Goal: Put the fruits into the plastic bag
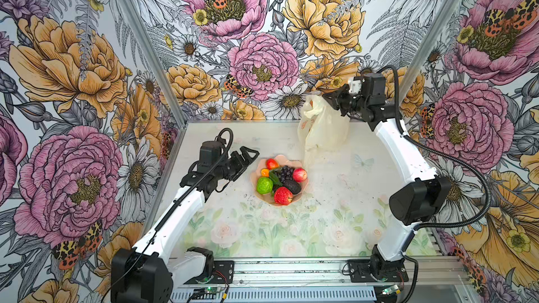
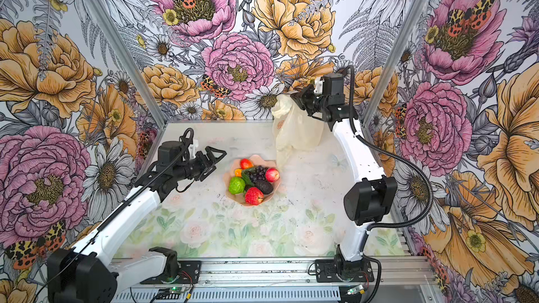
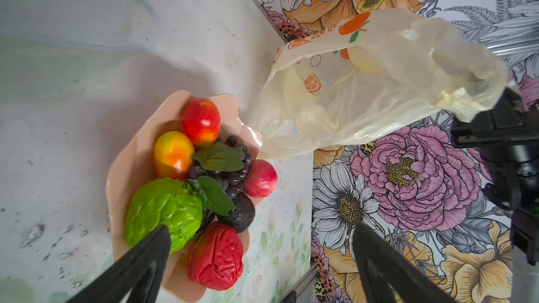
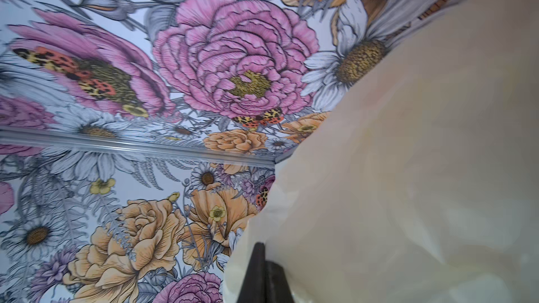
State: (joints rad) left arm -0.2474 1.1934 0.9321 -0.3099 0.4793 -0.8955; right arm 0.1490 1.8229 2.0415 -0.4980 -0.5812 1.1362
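- I count seven fruits (image 1: 284, 174), all heaped in the one pink bowl (image 1: 257, 170) at mid-table.
- My left gripper (image 1: 252, 158), jaws wide and empty, hovers just left of the bowl. I judge it the nearer arm by far.
- The one bag (image 1: 323, 129) hangs slightly right of the bowl and slopes down to the table just beyond it.
- My right gripper (image 1: 328, 97) is clamped on the bag's top.

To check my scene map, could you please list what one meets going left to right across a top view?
The left gripper, jaws open → green fruit → grapes → bag. The right gripper, shut on the bag, overlaps it, so it is left out.
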